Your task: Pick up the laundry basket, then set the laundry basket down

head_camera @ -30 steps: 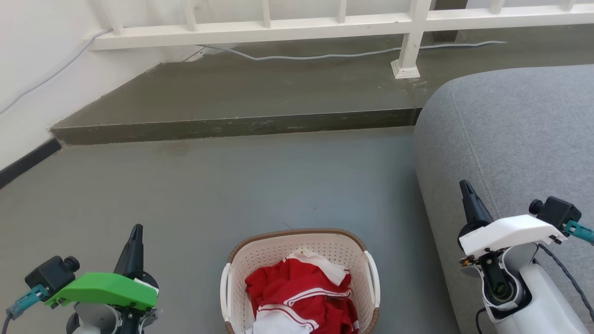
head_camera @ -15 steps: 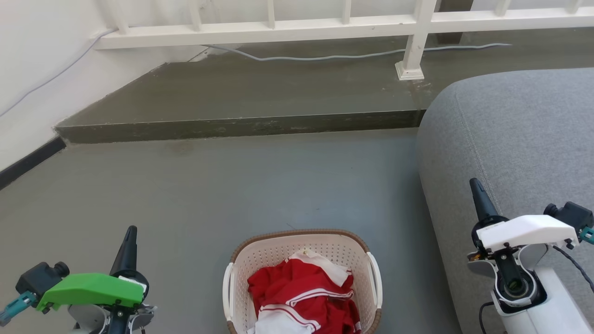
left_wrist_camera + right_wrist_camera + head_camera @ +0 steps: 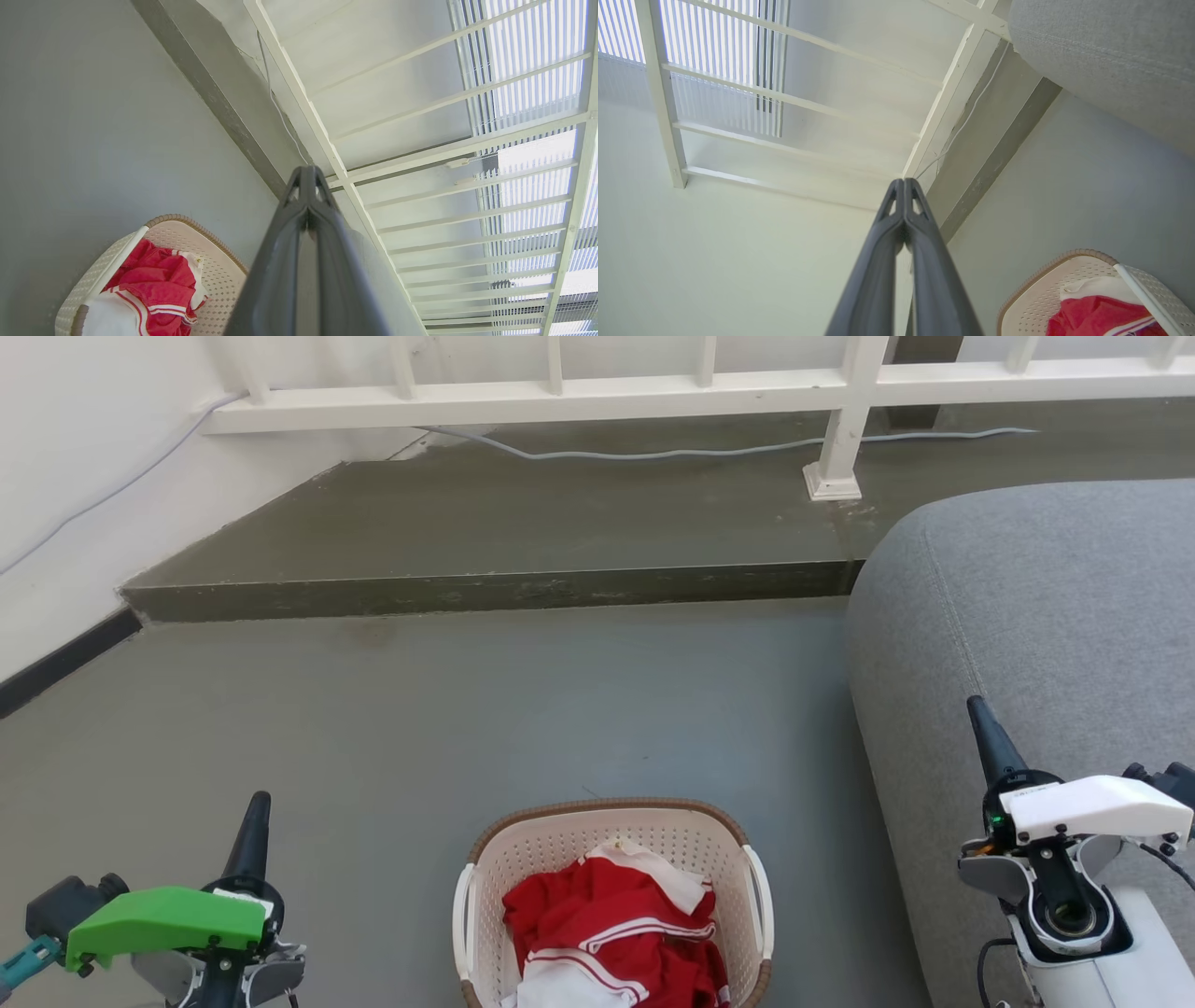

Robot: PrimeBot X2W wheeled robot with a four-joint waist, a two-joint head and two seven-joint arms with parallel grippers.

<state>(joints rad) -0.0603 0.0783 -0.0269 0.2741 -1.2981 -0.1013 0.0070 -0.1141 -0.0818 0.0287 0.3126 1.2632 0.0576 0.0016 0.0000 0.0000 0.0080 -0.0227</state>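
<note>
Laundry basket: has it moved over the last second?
No. The laundry basket sits the same way from the floor step behind it. Both slid slightly right in the head view together, so the camera shifted, not the basket.

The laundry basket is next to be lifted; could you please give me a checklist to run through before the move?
1. Laundry basket upright on the floor: ok.
2. Side handles uncovered: ok.
3. Left gripper jaws open: not ok, shut.
4. Right gripper jaws open: not ok, shut.
5. Grippers at the handles: not ok, both stand apart from the basket.
6. Red clothing inside the rim: cannot tell, near edge out of frame.
</note>
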